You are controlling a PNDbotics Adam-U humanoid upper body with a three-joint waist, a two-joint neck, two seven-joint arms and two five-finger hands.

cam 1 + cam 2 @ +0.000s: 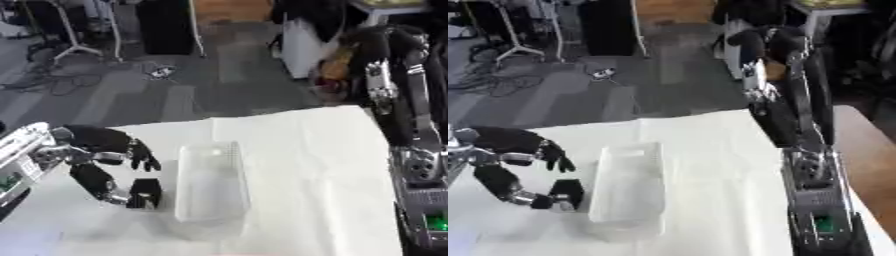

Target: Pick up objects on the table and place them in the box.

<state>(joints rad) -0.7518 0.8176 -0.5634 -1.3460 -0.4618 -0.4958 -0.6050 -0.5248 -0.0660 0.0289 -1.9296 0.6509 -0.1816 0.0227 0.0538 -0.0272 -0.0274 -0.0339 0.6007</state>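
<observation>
A clear plastic box [211, 181] lies lengthwise on the white-covered table [297, 165], near its middle. Just left of the box a small black block [145, 193] stands on the cloth. My left hand [98, 150] hovers over the block from the left. Its thumb [103, 186] reaches down to the block's left side, while the fingers [143, 158] hang bent above the block with a gap between. My right hand [773, 119] is raised at the table's right edge with fingers up, holding nothing.
My right forearm [820, 210] runs along the table's right edge. Beyond the table's far edge lies grey floor with cables, stands and dark equipment.
</observation>
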